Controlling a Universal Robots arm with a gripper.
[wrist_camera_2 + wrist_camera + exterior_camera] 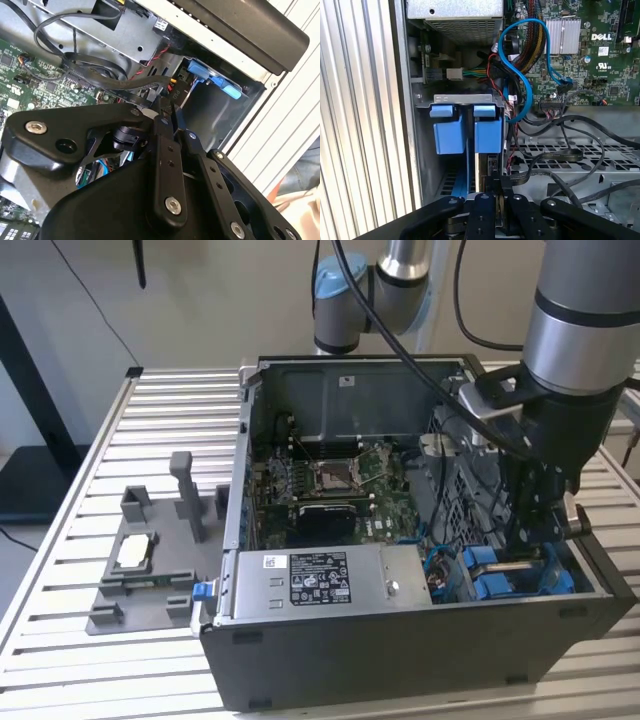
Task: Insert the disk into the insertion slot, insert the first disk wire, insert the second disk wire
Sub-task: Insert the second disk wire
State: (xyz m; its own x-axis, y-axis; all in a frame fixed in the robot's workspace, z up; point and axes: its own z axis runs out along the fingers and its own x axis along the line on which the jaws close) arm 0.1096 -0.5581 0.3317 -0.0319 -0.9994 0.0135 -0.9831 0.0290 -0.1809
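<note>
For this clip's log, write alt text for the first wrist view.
The gripper reaches into an open computer case, its fingers closed around a black wire connector beside the blue carrier tabs in the insertion slot. A looping blue cable and motherboard lie beyond.

A slatted pale metal table (160, 420) spreads beneath and far out beside the gripper, with a plain light wall (200, 300) rising behind it.

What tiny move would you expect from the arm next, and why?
Probably a short push of the black wire plug toward the disk in its bright blue plastic carrier: the gripper looks shut on that plug, right by the grey drive-bay slot where the disk already sits.
</note>
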